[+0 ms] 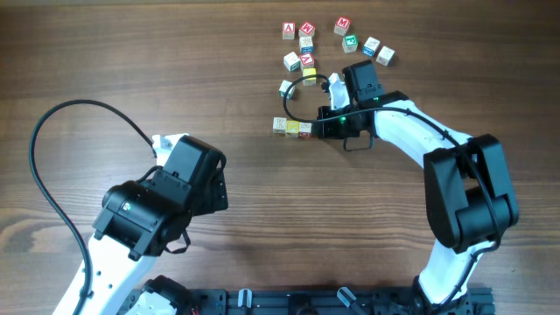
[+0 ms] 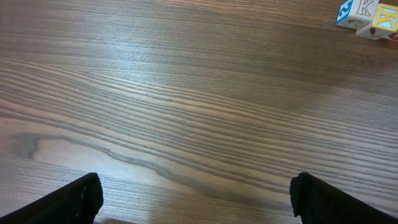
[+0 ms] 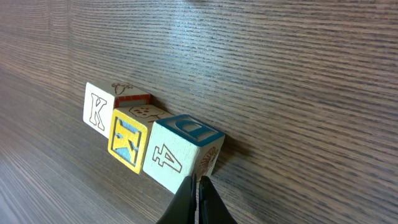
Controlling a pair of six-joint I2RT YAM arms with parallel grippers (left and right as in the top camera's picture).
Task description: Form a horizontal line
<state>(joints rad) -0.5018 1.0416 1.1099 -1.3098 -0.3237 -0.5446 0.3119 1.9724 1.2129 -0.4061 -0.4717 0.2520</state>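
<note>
Horizontal line, three cubes, on counter. Right jaws together, just beside its 3 o'clock end. Left jaws wide apart, toward 8 o'clock.

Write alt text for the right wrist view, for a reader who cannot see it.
A row of three letter cubes, white, yellow and blue-topped white, lies on a wood-grain table. The shut right gripper points at the nearest cube's lower corner.

Overhead looks straight down; wrist views look down at a slant; all share the horizontal line.
</note>
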